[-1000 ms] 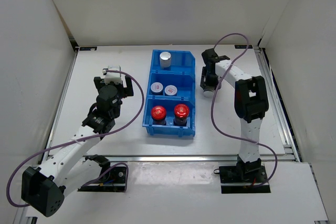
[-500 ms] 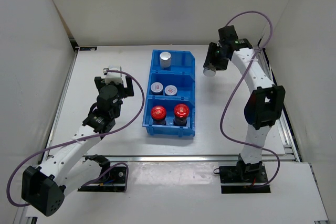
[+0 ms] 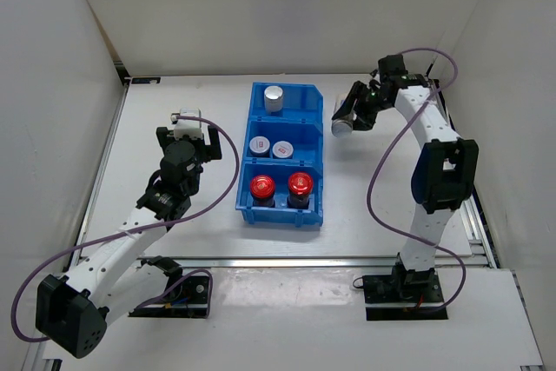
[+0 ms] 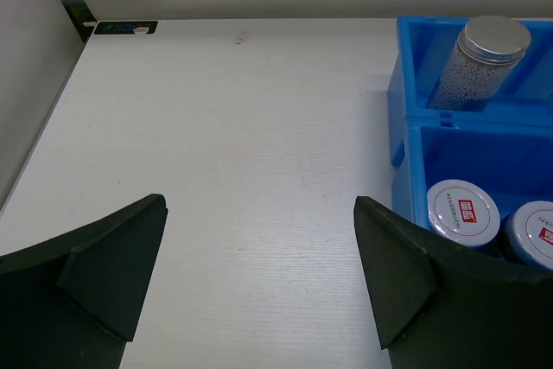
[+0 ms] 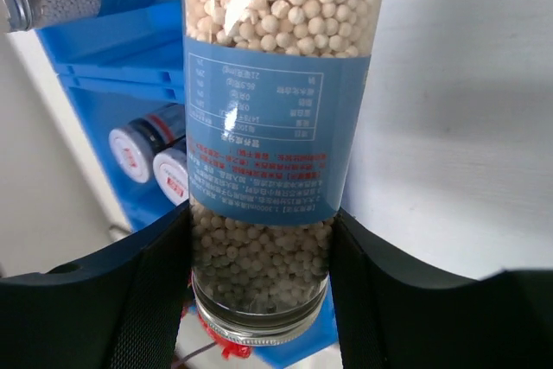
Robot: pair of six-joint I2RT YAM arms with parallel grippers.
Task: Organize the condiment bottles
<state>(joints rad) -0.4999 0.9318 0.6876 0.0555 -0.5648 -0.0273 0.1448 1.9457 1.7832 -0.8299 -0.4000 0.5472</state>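
– Condiment bottles [image 3: 282,149]: where do the six sit?
– Five are in the blue three-compartment bin [image 3: 306,138]. The far compartment holds one tall silver-capped bottle [image 3: 274,97], standing upright. The middle compartment holds two short jars [image 3: 260,145] side by side, each with a red mark on its pale lid. The near compartment holds two red-capped jars [image 3: 262,186], also side by side.
– And the sixth?
– The second tall bottle [image 5: 276,127] is lifted off the table. In the top view it sits just right of the bin, about level with the divider between the far and middle compartments. It is tilted, with the silver cap end nearer the bin.
– What holds it?
– The right gripper [image 3: 354,110]. Its fingers [image 5: 143,300] are clamped on either side of the clear body, between the blue label and the cap. The bottle is full of pale round pellets.
– And the left gripper?
– The left gripper [image 4: 259,283] hangs over the white table [image 4: 216,127], left of the bin and apart from it. Its jaws are spread wide with nothing between them. Its wrist camera catches the bin's far and middle compartments at the right edge.
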